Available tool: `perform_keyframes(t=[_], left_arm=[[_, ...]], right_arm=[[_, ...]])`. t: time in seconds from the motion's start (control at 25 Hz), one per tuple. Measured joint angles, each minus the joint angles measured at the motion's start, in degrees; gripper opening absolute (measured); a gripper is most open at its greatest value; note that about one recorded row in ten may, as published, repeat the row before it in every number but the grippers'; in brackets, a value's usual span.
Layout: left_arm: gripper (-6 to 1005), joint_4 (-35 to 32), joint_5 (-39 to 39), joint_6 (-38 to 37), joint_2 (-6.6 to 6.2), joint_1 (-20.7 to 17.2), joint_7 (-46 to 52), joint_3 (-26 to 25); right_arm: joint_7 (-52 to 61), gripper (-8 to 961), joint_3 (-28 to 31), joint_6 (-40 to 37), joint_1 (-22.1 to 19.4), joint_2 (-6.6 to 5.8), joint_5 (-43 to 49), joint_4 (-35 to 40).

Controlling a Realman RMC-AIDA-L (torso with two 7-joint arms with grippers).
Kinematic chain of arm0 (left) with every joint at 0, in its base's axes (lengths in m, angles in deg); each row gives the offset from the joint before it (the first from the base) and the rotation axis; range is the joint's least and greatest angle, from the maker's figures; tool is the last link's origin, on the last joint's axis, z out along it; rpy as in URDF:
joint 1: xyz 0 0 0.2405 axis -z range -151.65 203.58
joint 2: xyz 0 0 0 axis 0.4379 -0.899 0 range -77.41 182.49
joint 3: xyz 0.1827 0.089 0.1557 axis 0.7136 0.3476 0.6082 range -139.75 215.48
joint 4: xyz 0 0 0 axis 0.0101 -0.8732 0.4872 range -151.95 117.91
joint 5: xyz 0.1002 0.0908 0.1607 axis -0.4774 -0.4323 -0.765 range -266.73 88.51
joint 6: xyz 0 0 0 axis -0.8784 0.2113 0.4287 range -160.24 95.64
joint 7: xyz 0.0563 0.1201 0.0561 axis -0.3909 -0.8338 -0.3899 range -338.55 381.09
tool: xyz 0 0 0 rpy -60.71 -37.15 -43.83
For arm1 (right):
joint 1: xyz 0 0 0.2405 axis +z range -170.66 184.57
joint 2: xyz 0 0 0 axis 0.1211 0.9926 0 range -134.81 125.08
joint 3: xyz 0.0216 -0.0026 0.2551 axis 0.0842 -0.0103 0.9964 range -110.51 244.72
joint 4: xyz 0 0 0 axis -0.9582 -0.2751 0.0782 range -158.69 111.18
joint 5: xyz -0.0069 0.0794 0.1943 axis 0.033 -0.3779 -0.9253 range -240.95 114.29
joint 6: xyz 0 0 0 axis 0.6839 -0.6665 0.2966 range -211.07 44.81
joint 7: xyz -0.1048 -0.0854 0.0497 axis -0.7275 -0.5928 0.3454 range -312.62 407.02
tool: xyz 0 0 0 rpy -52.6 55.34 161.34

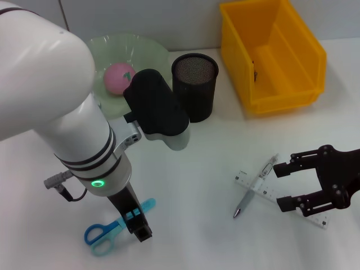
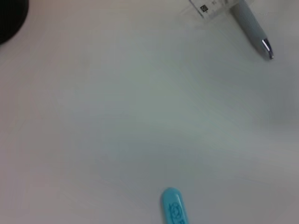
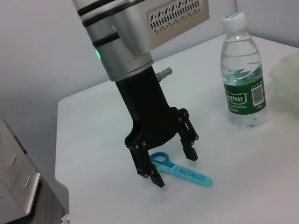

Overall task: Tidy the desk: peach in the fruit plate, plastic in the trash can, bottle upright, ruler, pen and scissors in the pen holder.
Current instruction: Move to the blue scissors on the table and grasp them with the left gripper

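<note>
Two claws gape: left claw [image 3: 175, 168] straddles scissors [image 3: 184, 172]; right claw [image 1: 284, 185] beside ruler [image 1: 264, 193]

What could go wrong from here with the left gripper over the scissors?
1. The left gripper straddles the scissors with fingers open; they lie flat on the table, so a close may slip or push them away.
2. The pen lies across the ruler beside the open right gripper; picking one may drag the other.

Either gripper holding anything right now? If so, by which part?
Nothing is held. The left gripper is open, straddling the scissors on the table without closing on them. The right gripper is open beside the ruler and pen.
</note>
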Motion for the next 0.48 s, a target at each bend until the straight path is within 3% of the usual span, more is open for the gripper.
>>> perform_keyframes(t=[0.16, 0.4, 0.48], left_arm=[[810, 0.22, -0.08, 0.09, 0.0, 0.0, -0.1, 0.05], [625, 0.93, -0.1, 0.89, 0.0, 0.16, -0.68, 0.18], [626, 0.99, -0.1, 1.02, 0.0, 0.28, -0.72, 0.27]], right_arm=[[0.66, 743, -0.19, 0.01, 0.29, -0.03, 0.0, 0.0], [0.8, 743, -0.21, 0.01, 0.52, -0.05, 0.0, 0.18], [1.0, 743, -0.19, 0.03, 0.6, -0.09, 0.0, 0.16]])
